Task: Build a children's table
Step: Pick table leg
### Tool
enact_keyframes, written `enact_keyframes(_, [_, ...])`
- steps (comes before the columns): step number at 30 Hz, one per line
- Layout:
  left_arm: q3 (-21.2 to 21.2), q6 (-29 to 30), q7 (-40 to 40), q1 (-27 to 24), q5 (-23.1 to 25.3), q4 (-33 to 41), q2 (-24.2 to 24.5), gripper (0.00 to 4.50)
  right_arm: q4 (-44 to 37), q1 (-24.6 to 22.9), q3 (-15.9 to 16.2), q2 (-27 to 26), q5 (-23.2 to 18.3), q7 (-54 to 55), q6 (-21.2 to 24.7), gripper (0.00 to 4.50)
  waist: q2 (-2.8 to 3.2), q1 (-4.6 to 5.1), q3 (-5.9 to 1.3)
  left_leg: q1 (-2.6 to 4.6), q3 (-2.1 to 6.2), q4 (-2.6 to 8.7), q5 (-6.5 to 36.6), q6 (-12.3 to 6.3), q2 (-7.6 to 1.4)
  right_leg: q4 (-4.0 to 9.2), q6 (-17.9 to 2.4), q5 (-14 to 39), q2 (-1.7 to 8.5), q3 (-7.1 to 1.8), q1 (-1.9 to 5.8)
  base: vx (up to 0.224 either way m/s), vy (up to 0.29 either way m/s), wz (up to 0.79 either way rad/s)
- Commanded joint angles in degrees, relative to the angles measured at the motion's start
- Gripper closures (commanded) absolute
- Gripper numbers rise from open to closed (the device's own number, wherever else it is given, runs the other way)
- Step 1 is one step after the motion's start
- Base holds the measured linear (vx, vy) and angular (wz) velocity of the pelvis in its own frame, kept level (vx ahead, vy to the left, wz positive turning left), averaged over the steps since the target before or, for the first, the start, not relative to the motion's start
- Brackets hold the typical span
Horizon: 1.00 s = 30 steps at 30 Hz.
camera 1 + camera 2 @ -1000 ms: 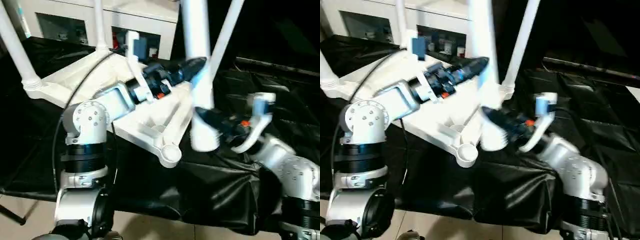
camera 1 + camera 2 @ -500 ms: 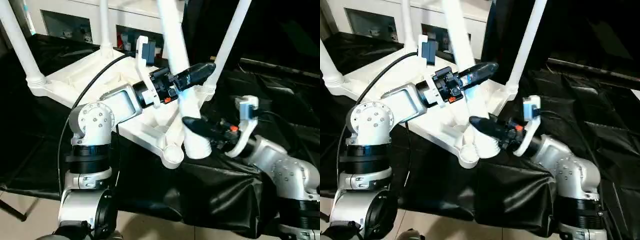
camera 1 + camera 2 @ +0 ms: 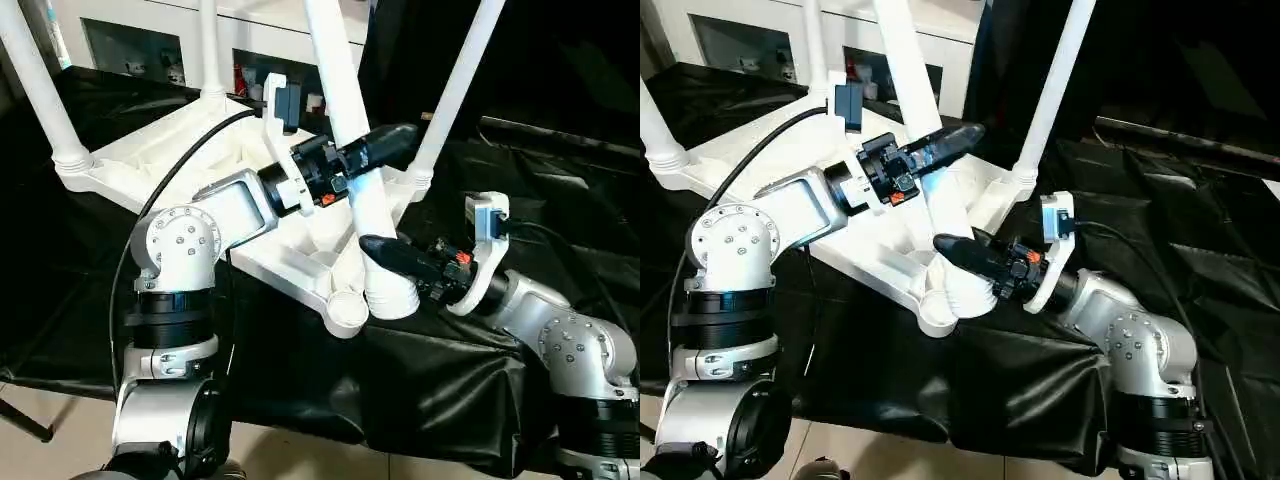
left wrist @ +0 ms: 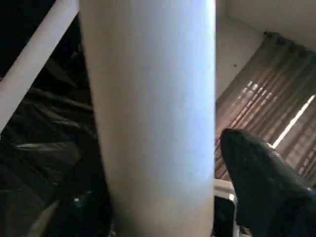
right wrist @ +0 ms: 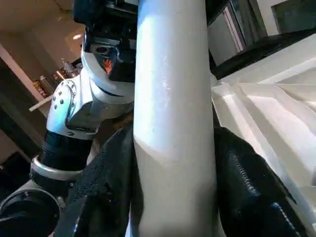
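Here, item by item:

Tabletop (image 3: 170,165): white plastic, lying upside down on the black-draped work table (image 3: 560,200), ribbed underside up, so the round corner sockets face upward to take legs. Its near corner overhangs the work table's front edge.

Fitted legs: 3 tapered white tubes already stand in sockets, at the far-left corner (image 3: 35,95), the far corner (image 3: 207,45) and the right corner (image 3: 455,95).

4th leg (image 3: 350,130): held upright and slightly tilted, its wide foot (image 3: 392,295) low down just beside the empty near-corner socket (image 3: 345,310). Judged not yet seated, since that socket's open cup shows clear of the leg.

Left gripper (image 3: 375,152): clamped on the 4th leg partway up its shaft; the left wrist view shows 1 black finger (image 4: 261,182) against the tube. The high hold appears meant to steer the tilt.

Right gripper (image 3: 385,255): closed around the same leg near its wide end; the right wrist view shows black fingers (image 5: 247,182) on both sides of the tube. The low hold likely guides the foot toward the socket.

Room: the near socket sits at the overhanging corner, with open floor below and little support beneath it, so a hard push could tip or slide the tabletop. The right-corner leg stands near the left gripper, narrowing sideways swing on that side; toward the robot the space is open
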<state>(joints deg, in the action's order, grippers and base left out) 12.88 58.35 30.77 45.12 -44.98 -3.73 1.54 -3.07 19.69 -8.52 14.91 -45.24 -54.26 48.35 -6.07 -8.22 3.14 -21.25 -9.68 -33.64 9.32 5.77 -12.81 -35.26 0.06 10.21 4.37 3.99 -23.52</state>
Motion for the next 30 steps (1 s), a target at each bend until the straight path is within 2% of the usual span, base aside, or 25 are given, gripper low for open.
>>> enact_keyframes(1, [-0.27, 0.10, -0.24, 0.33, -0.44, -0.34, 0.00, 1.42, 0.50, 0.90, -0.63, 0.89, -0.78, -0.21, -0.58, 2.62, 0.09, 0.00, -3.72, 0.37, -0.41, 3.77, 9.73, 1.67, -0.06, 4.66, -5.08, 15.22, 3.02, -2.04, 3.16, 0.000, 0.000, 0.00])
enact_keyframes(2, [-0.01, -0.02, -0.30, 0.29, -0.53, -0.56, 0.06, 1.51, 0.61, 0.85, -0.49, 0.96, -0.44, -0.25, -0.97, 2.62, 0.50, -0.03, -3.74, 0.42, -0.35, 3.82, 9.91, 1.84, -0.08, 4.57, -5.27, 15.09, 3.03, -2.03, 3.14, 0.000, 0.000, 0.00])
enact_keyframes(4, [0.08, -0.62, -0.46, 0.30, -0.13, -1.16, 0.21, 1.62, 0.89, 0.88, -0.54, 0.83, -0.33, -0.22, -1.32, 2.62, 0.31, 0.05, -3.77, 0.36, -0.38, 3.79, 10.01, 1.85, -0.04, 4.63, -5.40, 14.43, 2.95, -2.00, 3.21, 0.000, 0.000, 0.00])
enact_keyframes(5, [-0.16, -0.92, -0.28, 0.25, 0.08, -1.35, 0.32, 1.73, 0.86, 0.68, -0.49, 0.80, -0.14, -0.16, -1.66, 2.62, 0.46, 0.06, -3.76, 0.43, -0.38, 3.83, 10.30, 1.90, -0.05, 4.68, -5.44, 14.57, 2.94, -2.01, 3.16, 0.000, 0.000, 0.00])
enact_keyframes(8, [-0.96, -1.52, -0.11, 0.34, 0.60, -1.42, 0.64, 1.96, 0.43, 0.22, -0.04, 1.11, 0.19, -0.17, -1.95, 2.62, 0.38, 0.06, -3.83, 0.44, -0.34, 3.82, 10.22, 2.03, -0.10, 4.53, -5.76, 13.86, 2.93, -1.99, 3.26, 0.000, 0.000, 0.00])
enact_keyframes(9, [-1.19, -1.64, 0.09, 0.36, 0.56, -1.45, 0.67, 2.02, 0.19, 0.01, 0.20, 1.26, 0.31, -0.21, -2.09, 2.62, 0.81, 0.07, -3.85, 0.51, -0.29, 3.85, 10.25, 2.11, -0.15, 4.48, -5.99, 13.17, 2.93, -2.04, 3.22, 0.000, 0.000, 0.00])
enact_keyframes(13, [-2.37, -2.00, 0.04, 0.35, 1.23, -1.41, 0.82, 2.31, -0.31, -0.39, 0.64, 1.53, 0.60, -0.29, -2.44, 2.62, 0.72, 0.13, -3.83, 0.51, -0.33, 3.85, 10.41, 2.11, -0.13, 4.45, -6.52, 12.59, 2.92, -2.02, 3.32, 0.000, 0.000, 0.00])
enact_keyframes(14, [-3.48, -2.62, 0.44, 0.37, 2.14, -1.20, 1.28, 2.43, -0.18, -0.33, 1.69, 2.07, 2.35, 0.18, -3.33, 2.27, 0.70, 0.09, -3.83, 0.55, -0.30, 3.86, 10.52, 2.23, -0.17, 4.51, -6.38, 12.91, 2.95, -2.00, 3.29, 0.000, 0.000, 0.00])
enact_keyframes(16, [-4.42, -3.12, 0.79, 0.38, 2.85, -0.95, 1.73, 2.53, 0.18, -0.10, 2.45, 2.32, 3.59, 0.94, -3.64, 1.92, 0.72, 0.13, -3.79, 0.56, -0.33, 3.88, 10.64, 2.32, -0.12, 4.48, -6.17, 13.22, 2.89, -2.04, 3.31, 0.000, 0.000, 0.00])
enact_keyframes(18, [-6.33, -4.29, 0.78, 0.45, 4.85, -0.48, 2.56, 2.57, -0.01, 0.26, 3.89, 3.17, 5.13, 0.87, -4.22, 1.87, 0.40, 0.18, -3.75, 0.59, -0.34, 3.90, 10.98, 2.29, -0.13, 4.65, -5.89, 14.41, 2.90, -2.00, 3.27, 0.000, 0.000, 0.00])
enact_keyframes(19, [-7.30, -4.92, 0.64, 0.46, 5.89, -0.26, 2.99, 2.57, -0.31, 0.36, 4.70, 3.70, 5.83, 0.75, -4.58, 1.87, 0.51, 0.12, -3.74, 0.62, -0.26, 3.96, 11.10, 2.34, -0.21, 4.66, -5.63, 14.83, 2.97, -2.02, 3.27, 0.000, 0.000, 0.00])
enact_keyframes(21, [-9.36, -6.00, 1.02, 0.41, 7.75, 0.30, 4.05, 2.63, -0.91, 0.56, 6.58, 4.47, 8.92, 1.73, -6.83, 1.58, 0.53, 0.12, -3.72, 0.56, -0.27, 3.96, 10.78, 2.61, -0.24, 4.66, -5.10, 14.80, 3.01, -2.09, 3.27, 0.000, 0.000, 0.00])
enact_keyframes(22, [-9.92, -6.17, 0.87, 0.44, 8.29, 0.58, 4.29, 2.64, -0.90, 0.75, 7.13, 4.62, 9.69, 2.21, -7.06, 1.50, 0.11, 0.21, -3.73, 0.55, -0.36, 3.90, 10.95, 2.61, -0.18, 4.77, -4.74, 15.48, 2.99, -2.07, 3.23, 0.000, 0.000, 0.00])
enact_keyframes(24, [-12.07, -6.61, 0.55, 0.60, 9.98, 1.81, 5.16, 2.64, -0.61, 1.67, 9.15, 4.97, 12.47, 4.16, -7.76, 1.48, 0.39, 0.31, -3.69, 0.49, -0.24, 4.00, 10.74, 2.79, -0.23, 4.61, -4.53, 15.72, 3.06, -2.10, 3.24, 0.000, 0.000, 0.00])
enact_keyframes(25, [-13.03, -6.84, 0.17, 0.72, 10.78, 2.47, 5.49, 2.64, -0.30, 2.23, 10.19, 4.95, 13.53, 5.01, -7.88, 1.48, -0.08, 0.50, -3.71, 0.42, -0.24, 4.00, 10.47, 2.76, -0.26, 4.61, -4.51, 15.71, 3.00, -2.06, 3.29, 0.000, 0.000, 0.00])
enact_keyframes(26, [-13.86, -7.05, 0.23, 0.84, 11.28, 3.04, 5.84, 2.64, 0.00, 2.73, 10.89, 4.62, 14.50, 5.90, -8.21, 1.48, 0.25, 0.61, -3.68, 0.51, -0.28, 3.95, 10.55, 2.97, -0.25, 4.48, -4.67, 15.79, 3.06, -2.11, 3.11, 0.000, 0.000, 0.00])
enact_keyframes(27, [-14.20, -6.93, 0.27, 0.97, 11.32, 3.49, 5.98, 2.64, 0.47, 3.28, 11.35, 4.08, 15.21, 7.09, -8.06, 1.48, 0.25, 0.61, -3.68, 0.51, -0.28, 3.95, 10.55, 2.97, -0.25, 4.48, -4.67, 15.79, 3.06, -2.11, 3.11, 0.000, 0.000, 0.00])
enact_keyframes(28, [-14.38, -6.92, 0.15, 1.06, 11.48, 3.77, 6.10, 2.65, 0.83, 3.67, 11.88, 3.73, 15.80, 7.57, -8.19, 1.48, -0.08, 0.71, -3.74, 0.55, -0.34, 3.87, 9.99, 2.90, -0.27, 4.35, -5.19, 14.81, 2.98, -2.13, 3.10, 0.000, 0.000, 0.00])
enact_keyframes(30, [-15.14, -7.50, 0.66, 1.13, 12.20, 3.97, 6.66, 2.65, 1.37, 4.07, 12.46, 3.15, 16.34, 7.96, -8.53, 1.65, 0.14, 0.59, -3.67, 0.59, -0.39, 3.89, 10.17, 2.79, -0.25, 4.28, -5.42, 14.53, 2.97, -2.17, 2.99, 0.000, 0.000, 0.00])
